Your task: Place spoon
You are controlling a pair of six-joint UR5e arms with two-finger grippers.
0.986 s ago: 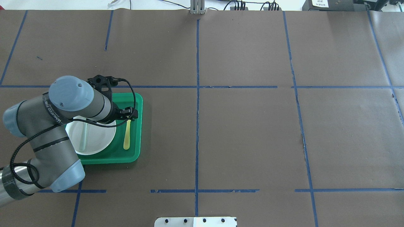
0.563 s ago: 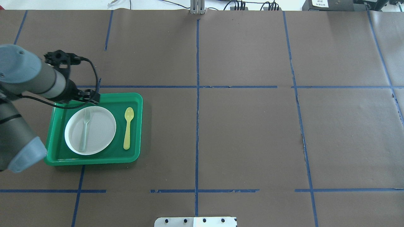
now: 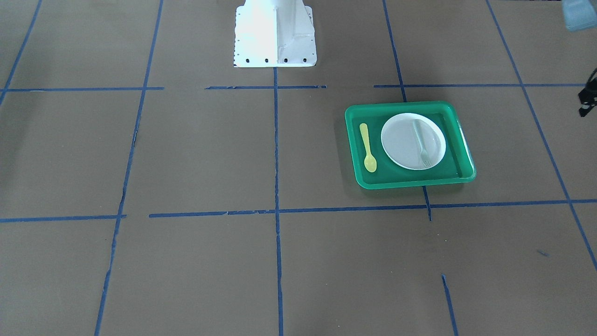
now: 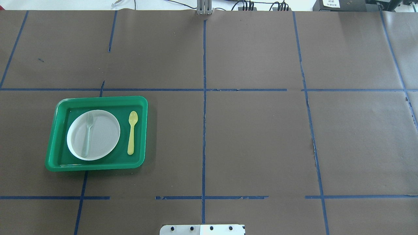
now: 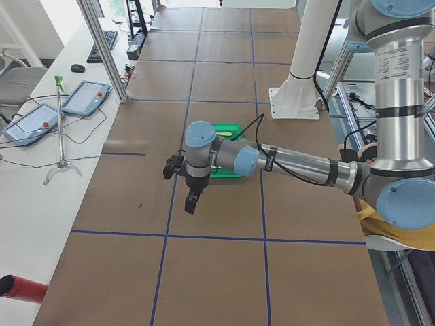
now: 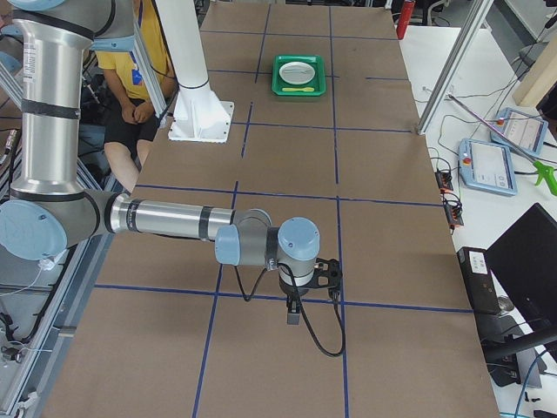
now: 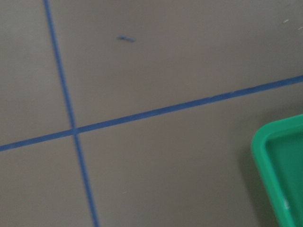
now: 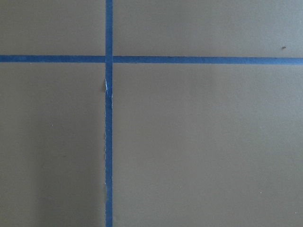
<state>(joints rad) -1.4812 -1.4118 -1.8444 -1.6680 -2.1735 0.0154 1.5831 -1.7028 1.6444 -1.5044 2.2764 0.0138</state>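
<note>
**Yellow spoon in the tray, left arm the nearer one**

Yellow plastic, slim and straight, the spoon [image 4: 132, 133] lies flat on the floor of the green tray [image 4: 94, 167]. It is just beside the white plate [image 4: 103, 137], on the side toward the table's middle, and does not touch it. Nothing holds it. Its long axis runs away from the robot, with the bowl at the far end and the handle tip toward the base. The pale fork [image 4: 87, 135] lies on the plate roughly parallel to it.

The left gripper [image 5: 192, 202] hangs above bare brown paper, out past the tray toward the table's left end. Its wrist camera catches only a corner of the tray. From this gripper the spoon lies toward the table's centre, beyond the plate. The only clear view of it is the side camera, so I cannot tell whether its fingers are apart or together.

The right gripper [image 6: 293, 315] hovers over a tape crossing near the opposite end of the table, well apart from the tray. Its state cannot be told either.

The placing looks done. If the spoon needed regrasping, the left arm is far better placed, closing across the handle's width.
</note>
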